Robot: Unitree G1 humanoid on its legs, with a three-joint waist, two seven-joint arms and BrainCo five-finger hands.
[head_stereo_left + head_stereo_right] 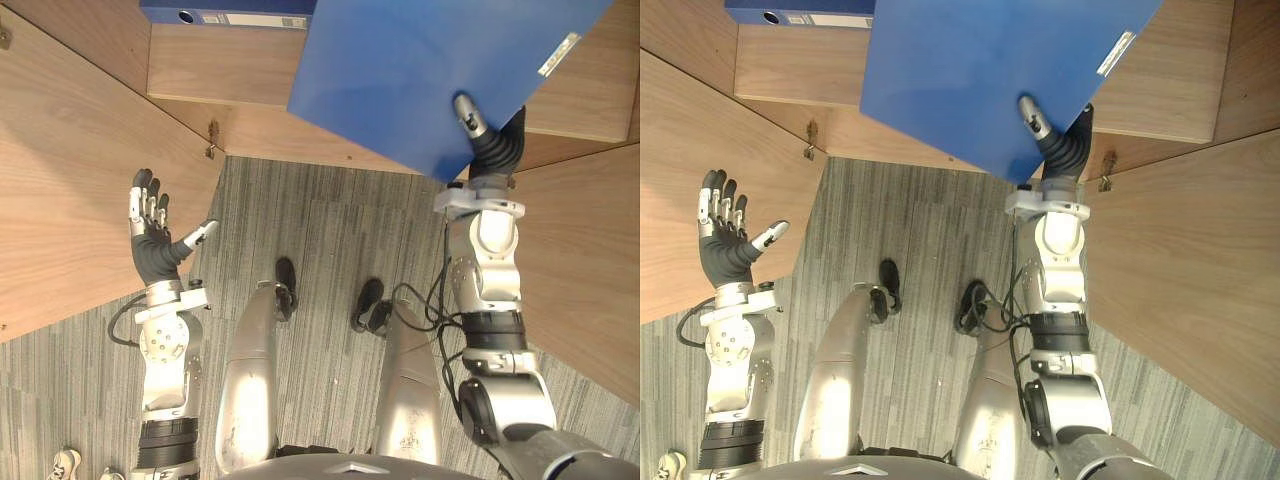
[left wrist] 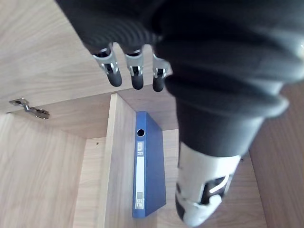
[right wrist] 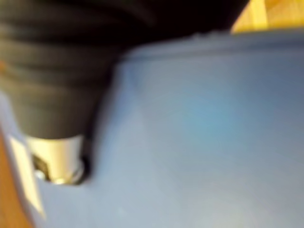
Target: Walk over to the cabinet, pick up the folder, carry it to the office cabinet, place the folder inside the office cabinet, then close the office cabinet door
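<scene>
Office: wood cabinet (image 1: pixel 230 60) w/ binder (image 2: pixel 147 166), carpet (image 1: pixel 320 220).

A blue binder (image 1: pixel 225 12) stood on the cabinet shelf (image 1: pixel 230 65) at 11 o'clock, above grey carpet (image 1: pixel 320 230).

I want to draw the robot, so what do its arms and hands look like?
The left arm and right arm are chunky silver-grey tubes with black ribbed bands. The left hand and right hand have dark ribbed covers; the left shows silver fingers with dark tips, the right a silver thumb.
</scene>
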